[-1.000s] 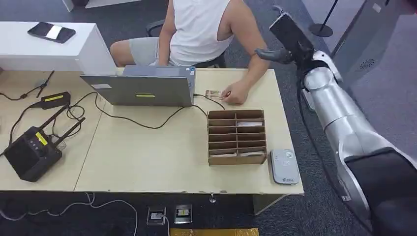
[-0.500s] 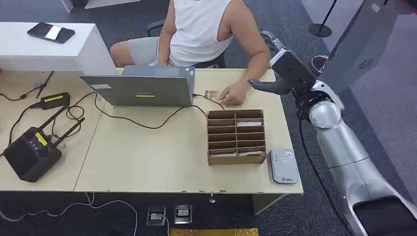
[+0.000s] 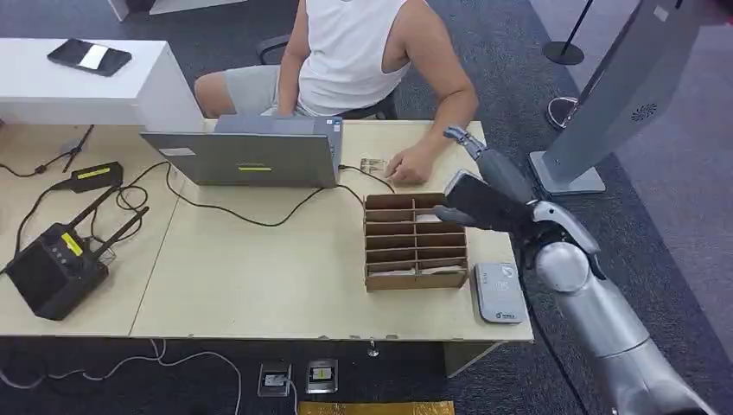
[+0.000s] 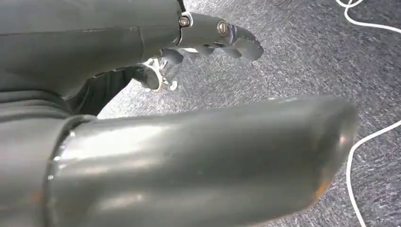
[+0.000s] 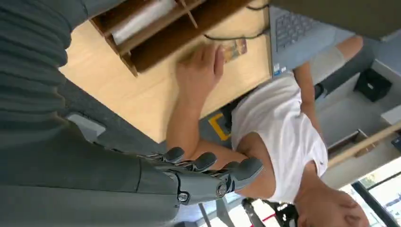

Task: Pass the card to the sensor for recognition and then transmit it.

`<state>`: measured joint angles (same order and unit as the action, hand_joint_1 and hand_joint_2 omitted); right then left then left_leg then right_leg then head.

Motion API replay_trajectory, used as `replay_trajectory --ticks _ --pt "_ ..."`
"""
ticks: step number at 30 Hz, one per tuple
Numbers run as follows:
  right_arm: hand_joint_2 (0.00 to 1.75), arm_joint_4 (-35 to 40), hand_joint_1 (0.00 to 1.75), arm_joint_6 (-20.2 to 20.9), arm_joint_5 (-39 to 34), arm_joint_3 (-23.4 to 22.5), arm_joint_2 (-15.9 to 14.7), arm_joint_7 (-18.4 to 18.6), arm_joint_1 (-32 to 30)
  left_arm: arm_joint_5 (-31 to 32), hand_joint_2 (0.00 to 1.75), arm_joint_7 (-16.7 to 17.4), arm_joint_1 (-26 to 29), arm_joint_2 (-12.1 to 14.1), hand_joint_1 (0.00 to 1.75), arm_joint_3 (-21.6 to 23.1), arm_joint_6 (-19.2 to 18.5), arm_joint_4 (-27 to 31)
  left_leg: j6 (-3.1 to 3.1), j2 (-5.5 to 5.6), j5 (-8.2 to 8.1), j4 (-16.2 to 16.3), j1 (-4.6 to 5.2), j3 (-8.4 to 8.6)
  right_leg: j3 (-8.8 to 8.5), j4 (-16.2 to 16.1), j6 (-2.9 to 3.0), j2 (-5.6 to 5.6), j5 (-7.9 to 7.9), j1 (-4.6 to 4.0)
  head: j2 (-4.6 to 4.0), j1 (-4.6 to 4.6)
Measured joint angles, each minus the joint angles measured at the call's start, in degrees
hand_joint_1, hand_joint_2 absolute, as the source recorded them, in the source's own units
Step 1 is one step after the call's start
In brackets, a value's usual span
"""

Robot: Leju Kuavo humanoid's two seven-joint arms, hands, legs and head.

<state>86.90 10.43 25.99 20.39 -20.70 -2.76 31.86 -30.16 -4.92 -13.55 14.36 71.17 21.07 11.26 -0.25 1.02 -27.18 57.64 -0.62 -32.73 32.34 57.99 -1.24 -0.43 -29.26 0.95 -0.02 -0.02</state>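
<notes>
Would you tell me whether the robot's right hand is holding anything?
Open: the right hand hovers above the wooden organizer, fingers apart and empty.

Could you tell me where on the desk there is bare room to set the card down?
The widest bare patch lies between the laptop and the near desk edge, left of the card rack. It is crowded at the right end, around the sensor, the right robot hand and the person's hand.

A grey laptop (image 3: 251, 156) stands open on the wooden bench (image 3: 259, 277), with a black cable (image 3: 259, 218) running from it. At the bench's left end sits a black router (image 3: 54, 266). A phone (image 3: 90, 57) lies on the white cabinet (image 3: 130, 95).
</notes>
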Motion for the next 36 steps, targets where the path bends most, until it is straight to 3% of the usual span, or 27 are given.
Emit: replay_trajectory --ticks 11,27,36 --pt "1.75 7.4 0.00 3.0 2.3 -0.4 -2.6 3.5 -8.4 1.0 0.00 1.0 -0.1 0.1 0.00 0.0 -0.5 0.0 0.00 -0.01 0.00 0.0 0.00 0.02 0.00 0.0 0.00 0.04 0.00 0.00 0.00 0.02" --pt "1.75 11.6 0.00 5.6 8.7 -0.5 -5.6 5.2 -13.8 0.7 0.00 1.3 -0.1 0.1 0.00 0.0 -0.1 0.0 0.00 -0.06 0.00 0.0 0.00 0.04 0.00 0.0 0.00 0.11 0.00 0.00 0.00 0.02" --pt "1.75 14.3 0.00 5.5 19.5 0.3 -7.4 9.3 -17.9 0.5 0.00 1.6 0.0 0.1 0.00 0.0 0.1 0.0 0.00 -0.06 -0.01 0.0 0.00 0.02 0.00 0.0 0.00 0.09 0.00 0.00 0.00 0.00"
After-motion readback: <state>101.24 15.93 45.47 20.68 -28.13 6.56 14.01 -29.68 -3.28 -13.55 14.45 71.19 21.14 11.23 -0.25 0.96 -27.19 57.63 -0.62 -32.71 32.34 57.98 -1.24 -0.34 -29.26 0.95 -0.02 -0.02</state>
